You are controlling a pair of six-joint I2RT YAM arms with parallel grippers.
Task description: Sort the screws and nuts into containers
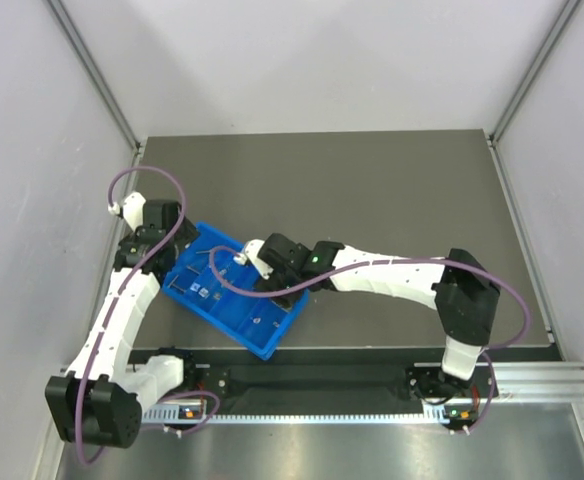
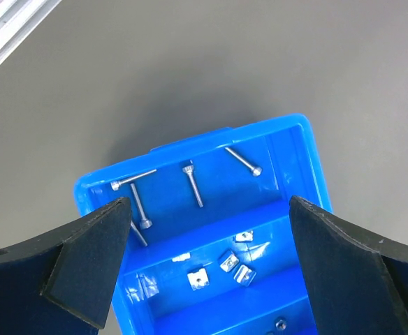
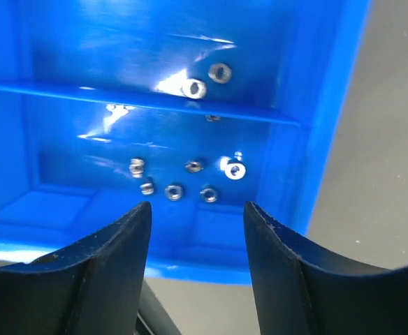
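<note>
Two grippers hang over one bright blue rectangular plastic tray (image 1: 222, 326), which lies askew on the dark grey table top (image 1: 372, 190) just ahead of the arm bases. From above, the left gripper (image 1: 169, 250) sits at the tray's far-left end and the right gripper (image 1: 247, 258) over its right end. That way each arm covers its own stretch of compartments without crossing the other.

From the left wrist, the left gripper (image 2: 207, 244) is spread wide with nothing between its black fingers (image 2: 85, 258). Below it, several thin silver-grey metal screws (image 2: 193, 183) lie loose in the end compartment. Flat square silver-grey metal nuts (image 2: 198, 279) sit in the next one, a wall between keeping the kinds apart.

From the right wrist, the right gripper (image 3: 197, 209) has its jaws parted and empty, hung low over a corner compartment where small round silver-grey metal nuts (image 3: 174, 191) are scattered. Two more lie beyond the divider (image 3: 50, 91). Pointing down into that section suits letting a part fall there. I judge the pose a release, though no piece shows between the fingers.
</note>
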